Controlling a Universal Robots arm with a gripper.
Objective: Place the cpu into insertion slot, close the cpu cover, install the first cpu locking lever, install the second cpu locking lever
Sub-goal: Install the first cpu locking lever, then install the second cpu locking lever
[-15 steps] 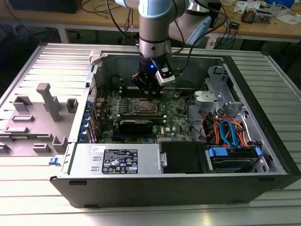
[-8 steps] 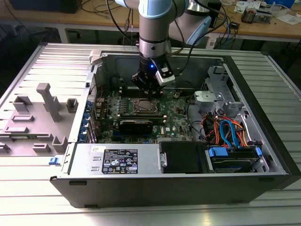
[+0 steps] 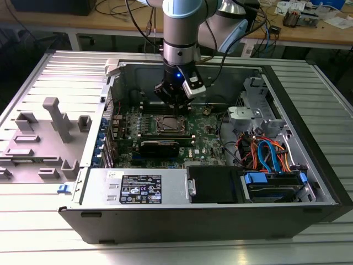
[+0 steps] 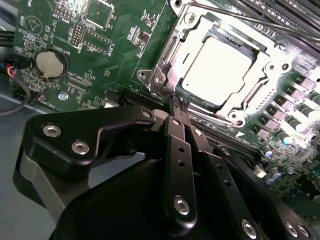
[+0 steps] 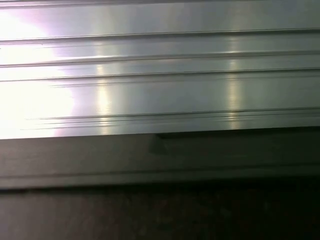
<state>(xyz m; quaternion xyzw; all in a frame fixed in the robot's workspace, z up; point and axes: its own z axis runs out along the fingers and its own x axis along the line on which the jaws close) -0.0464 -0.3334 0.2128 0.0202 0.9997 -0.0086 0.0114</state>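
The cpu (image 4: 220, 65) lies flat in the insertion slot (image 3: 168, 126), its bright silvery top facing up. The cpu cover (image 4: 172, 57), a silver frame, lies down around it, and the chip shows through its window. A thin metal lever rod (image 4: 235, 14) runs along the socket's far side. My gripper (image 4: 176, 104) has its black fingers (image 4: 172, 150) pressed together with nothing between them. Its tip sits just off the socket's edge. In the exterior view the gripper (image 3: 175, 109) hangs directly over the back edge of the socket, inside the open computer case.
Green motherboard (image 4: 100, 45) with a coin battery (image 4: 51, 64) and black memory slots (image 4: 290, 15) surrounds the socket. Case walls (image 3: 298, 105), a drive cage with coloured cables (image 3: 265, 154) and the power supply (image 3: 138, 187) hem it in. Grey fixtures (image 3: 55, 118) stand at the exterior view's left.
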